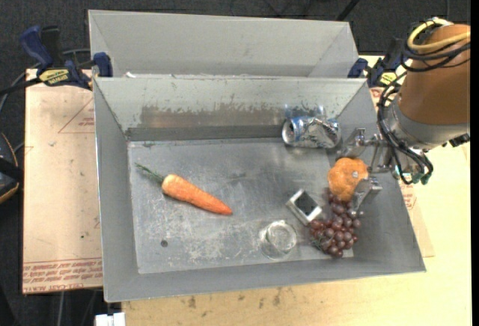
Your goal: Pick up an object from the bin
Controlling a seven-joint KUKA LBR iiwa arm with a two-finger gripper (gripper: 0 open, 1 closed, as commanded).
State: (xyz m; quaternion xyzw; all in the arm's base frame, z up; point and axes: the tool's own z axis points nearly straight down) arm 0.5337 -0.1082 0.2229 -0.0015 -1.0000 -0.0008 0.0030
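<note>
Fruit first: a round, slightly lumpy orange sits at the right side of the bin, between a crushed can and a bunch of dark purple grapes, just beside the grapes. The hand is right up against the orange's right side. Honestly can't tell how far open it is, or whether it's got a grip on anything.

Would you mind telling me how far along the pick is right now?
Done: the gripper is down at the right side of the bin, beside the orange fruit and near the purple grapes. In hand: the grasp; whether the fruit is gripped cannot be told. Left: lifting a thing out.
</note>
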